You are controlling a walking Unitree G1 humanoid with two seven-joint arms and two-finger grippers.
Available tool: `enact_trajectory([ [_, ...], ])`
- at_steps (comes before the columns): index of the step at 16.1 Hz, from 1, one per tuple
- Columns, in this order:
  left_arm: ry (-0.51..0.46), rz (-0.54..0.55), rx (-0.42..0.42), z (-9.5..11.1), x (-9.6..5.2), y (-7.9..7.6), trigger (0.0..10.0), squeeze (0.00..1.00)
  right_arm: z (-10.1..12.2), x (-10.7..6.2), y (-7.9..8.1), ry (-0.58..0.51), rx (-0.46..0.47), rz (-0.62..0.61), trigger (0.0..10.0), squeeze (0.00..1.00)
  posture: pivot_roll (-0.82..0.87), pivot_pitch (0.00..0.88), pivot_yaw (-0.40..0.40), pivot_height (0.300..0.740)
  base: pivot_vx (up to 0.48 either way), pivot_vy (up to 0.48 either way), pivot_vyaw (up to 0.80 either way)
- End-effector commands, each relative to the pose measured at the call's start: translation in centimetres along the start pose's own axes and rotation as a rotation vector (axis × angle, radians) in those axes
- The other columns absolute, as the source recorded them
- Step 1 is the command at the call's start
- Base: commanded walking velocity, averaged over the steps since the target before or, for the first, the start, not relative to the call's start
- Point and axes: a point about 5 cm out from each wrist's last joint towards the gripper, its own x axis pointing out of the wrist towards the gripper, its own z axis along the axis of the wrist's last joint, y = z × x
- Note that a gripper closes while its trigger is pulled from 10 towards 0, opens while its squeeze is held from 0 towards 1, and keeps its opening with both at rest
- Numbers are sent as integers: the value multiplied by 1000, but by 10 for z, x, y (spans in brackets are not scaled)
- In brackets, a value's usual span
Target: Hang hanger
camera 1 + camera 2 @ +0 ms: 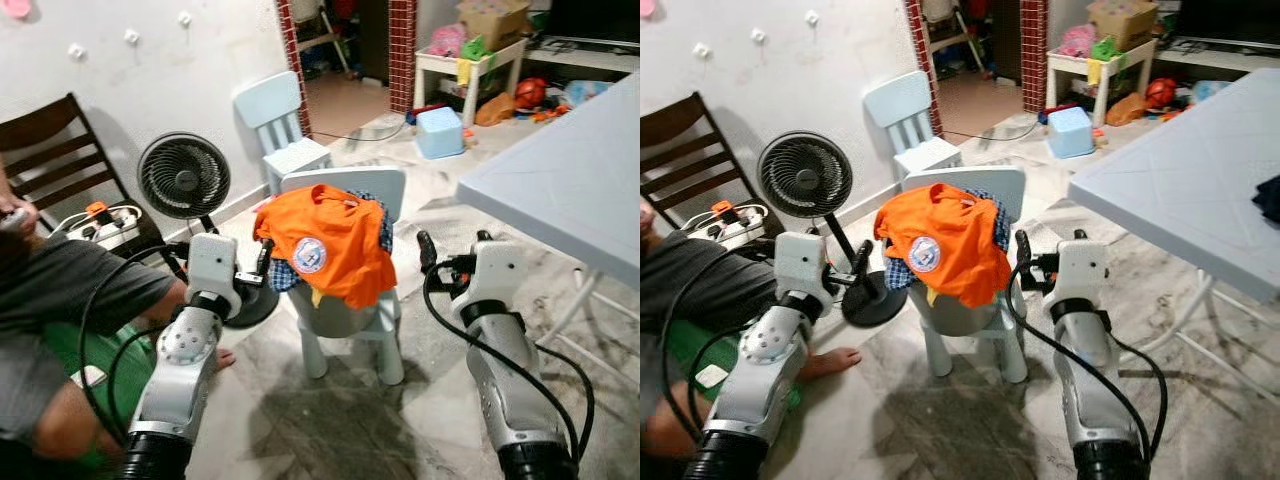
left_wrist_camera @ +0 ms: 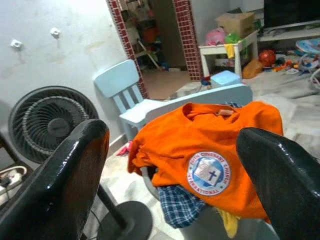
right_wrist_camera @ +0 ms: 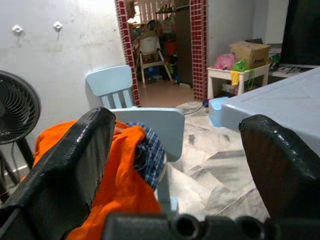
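Note:
An orange shirt (image 1: 330, 240) with a round badge lies heaped on a grey bucket on a small light-blue chair (image 1: 350, 320), on top of a blue plaid cloth (image 2: 177, 205). I cannot make out a hanger. Small white hooks (image 1: 131, 36) sit high on the white wall at the back left. My left gripper (image 1: 258, 268) is at the shirt's left edge, open, its fingers (image 2: 75, 170) spread wide with the shirt framed between them. My right gripper (image 1: 454, 240) hovers just right of the chair, also open and holding nothing, with the chair back (image 3: 155, 125) ahead of it.
A black floor fan (image 1: 184, 177) stands just left of the chair. A person (image 1: 60, 290) sits at the left by a dark wooden chair (image 1: 50, 150) and a power strip (image 1: 105, 225). A pale table (image 1: 560, 180) juts in at the right. A second blue chair (image 1: 280, 120) stands behind.

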Motion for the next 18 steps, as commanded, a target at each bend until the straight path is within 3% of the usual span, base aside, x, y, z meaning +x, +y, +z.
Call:
enact_trajectory([
  [1, 5, 27, 3, -3, -3, 7, 10000, 0, 3, 7, 6, -15, -3, 20, 10000, 0, -107, 0, 144, 740, 0, 0, 0],
  [3, 9, 50, -11, -7, -8, 7, 10000, 0, 5, 12, 10, -19, -12, 61, 10000, 0, -103, 0, 116, 740, 0, 0, 0],
  [7, 9, 152, -59, -14, -21, 5, 10000, 0, 4, 20, 19, 23, -51, 200, 10000, 0, -55, 0, -43, 740, 0, 0, 0],
  [11, 30, 242, -80, -22, -37, 11, 10000, 0, 1, 25, 31, 47, -57, 285, 10000, 0, -9, 0, -126, 740, 0, 0, 0],
  [13, 28, 288, -86, -20, -43, 18, 10000, 0, 1, 30, 45, 50, -45, 344, 10000, 0, 14, 0, -142, 740, 0, 0, 0],
  [18, 8, 236, -118, -17, -47, 13, 10000, 0, -2, 26, 47, 47, -30, 347, 10000, 0, -1, 0, -106, 740, 48, 0, 0],
])
